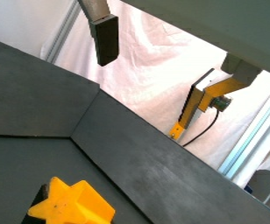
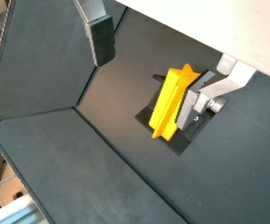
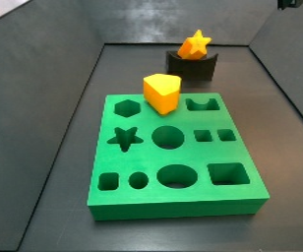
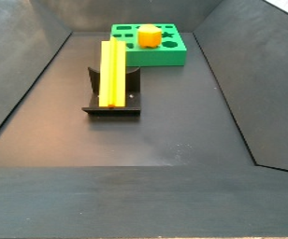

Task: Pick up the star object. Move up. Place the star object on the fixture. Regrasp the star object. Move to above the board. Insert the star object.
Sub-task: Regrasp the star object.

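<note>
Dark grey floor panels with sloping dark walls enclose the work area in both side views. The gripper (image 2: 161, 57) appears only in the wrist views, held in the air and apart from every piece. One finger (image 1: 103, 37) shows as a flat silver plate with a dark pad; in a wrist view it points toward a white draped backdrop, and in the other view the same finger (image 2: 99, 33) hangs over the dark floor. The opposite finger (image 2: 228, 80) shows as a pale metal part with its own dark pad. Nothing lies between the two fingers – the jaws stand spread, with a wide gap.

The star object (image 2: 170, 101) rests on the fixture (image 2: 191, 125), and in this wrist view it lies just beside the pale finger part (actual contact cannot be judged). In a side view the star object (image 4: 111, 67) lies lengthwise along the fixture (image 4: 113, 97), reaching toward the board (image 4: 159, 49). In a side view from the opposite end, the star object (image 3: 195, 43) shows its five-pointed end face above the fixture (image 3: 194, 67), which stands on the floor just behind the board (image 3: 167, 157).

A yellow-orange wedge block (image 3: 161, 94) stands upright on the far part of the board – near the crown-shaped hole. The star-shaped hole (image 3: 125, 138) sits open on the green surface.
</note>
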{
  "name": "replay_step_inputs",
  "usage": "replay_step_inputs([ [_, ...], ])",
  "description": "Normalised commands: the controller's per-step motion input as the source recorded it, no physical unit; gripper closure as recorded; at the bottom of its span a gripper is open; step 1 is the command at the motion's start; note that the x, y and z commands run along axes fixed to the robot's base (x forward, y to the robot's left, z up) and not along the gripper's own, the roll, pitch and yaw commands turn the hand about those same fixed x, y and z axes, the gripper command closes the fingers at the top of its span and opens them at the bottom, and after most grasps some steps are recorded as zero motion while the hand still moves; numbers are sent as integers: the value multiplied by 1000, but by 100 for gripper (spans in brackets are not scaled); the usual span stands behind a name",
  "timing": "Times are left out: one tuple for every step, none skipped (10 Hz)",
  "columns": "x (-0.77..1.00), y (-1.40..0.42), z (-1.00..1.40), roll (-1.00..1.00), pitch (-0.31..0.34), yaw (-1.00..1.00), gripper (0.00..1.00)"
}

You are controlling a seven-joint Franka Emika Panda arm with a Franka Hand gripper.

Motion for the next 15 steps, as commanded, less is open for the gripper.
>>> replay_step_inputs([
  [85, -43, -3, 157, 26, 252, 0],
  [79, -53, -8, 142, -6, 227, 0],
  [33, 44, -1000, 129, -82, 136, 0],
  [37, 45, -1000, 126, -95, 99, 0],
  [43, 45, -1000, 121, -116, 76, 0],
  [47, 40, -1000, 90, -136, 38, 0],
  [49, 41, -1000, 72, -139, 12, 0],
  [50, 38, -1000, 60, -137, -23, 0],
  [50, 38, -1000, 55, -126, -42, 0],
  [50, 35, -1000, 51, -106, -60, 0],
  [52, 31, -1000, 51, -97, -67, 0],
  [48, 26, -904, 50, -70, -72, 0],
  [42, 19, -727, 47, -48, -73, 0],
  [43, 9, -498, 49, -28, -61, 0],
  [45, 4, -281, 49, -4, -45, 0],
])
